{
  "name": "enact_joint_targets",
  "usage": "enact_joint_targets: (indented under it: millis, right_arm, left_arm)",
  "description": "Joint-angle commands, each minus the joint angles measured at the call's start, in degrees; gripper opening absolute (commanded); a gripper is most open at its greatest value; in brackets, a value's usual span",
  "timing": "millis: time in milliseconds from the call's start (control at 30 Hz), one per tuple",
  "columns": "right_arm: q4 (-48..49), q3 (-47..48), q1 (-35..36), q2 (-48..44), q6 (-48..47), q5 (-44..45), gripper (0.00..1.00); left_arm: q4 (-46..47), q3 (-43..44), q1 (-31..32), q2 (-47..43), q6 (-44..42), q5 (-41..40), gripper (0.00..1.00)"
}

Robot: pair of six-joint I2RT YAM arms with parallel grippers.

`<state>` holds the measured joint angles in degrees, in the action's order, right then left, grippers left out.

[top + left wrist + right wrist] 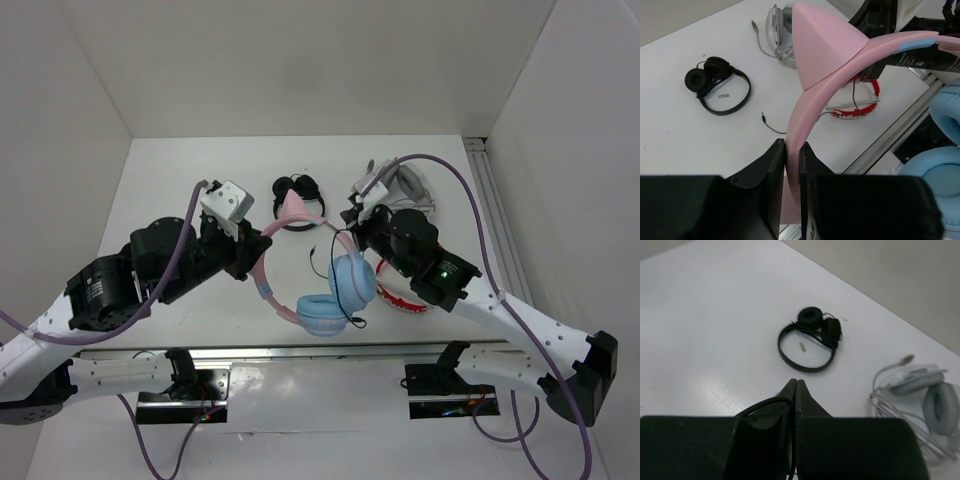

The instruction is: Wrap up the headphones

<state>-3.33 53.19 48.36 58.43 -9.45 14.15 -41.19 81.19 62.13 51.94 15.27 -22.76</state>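
The headphones point(335, 290) have a pink cat-eared headband point(825, 45) and light blue ear cups point(945, 115), and they are lifted at the table's middle. My left gripper point(252, 256) is shut on the headband's left side; in the left wrist view the pink band is pinched between the black fingers point(774, 160). My right gripper point(352, 222) stands behind the headband's right side. It is shut on the thin black cable point(765, 404), which loops over one finger and runs down between the closed jaws point(796, 383). The cable's end point(763, 115) hangs in the air by the ear cups.
A small all-black pair point(297, 195) lies at the back centre. A grey-white pair with its cable point(410, 185) sits at the back right. The red-and-white pair point(400, 298) lies under the right arm. Walls enclose three sides, and a metal rail point(490, 200) runs along the right.
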Motion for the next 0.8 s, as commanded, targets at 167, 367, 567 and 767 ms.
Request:
enact_joint_targets:
  millis: [167, 367, 567, 767]
  right_arm:
    - [13.61, -2.3, -5.11, 2.55, 5.13, -25.29, 0.1]
    - [25.37, -5.11, -6.17, 7.65, 10.41, -31.81, 0.17]
    - [33.11, -7.66, -6.7, 12.83, 14.19, -36.99, 0.23]
    - [35.41, -8.8, -6.7, 15.65, 15.25, -38.06, 0.32]
  left_arm:
    - [14.9, 5.21, 0.27, 0.88, 16.71, 0.71, 0.0]
    - [15.61, 5.3, 0.27, 1.49, 19.71, -3.6, 0.0]
    - [15.0, 7.05, 0.27, 1.49, 22.87, -8.96, 0.0]
    - [13.86, 9.08, 0.27, 0.97, 24.02, -15.11, 0.0]
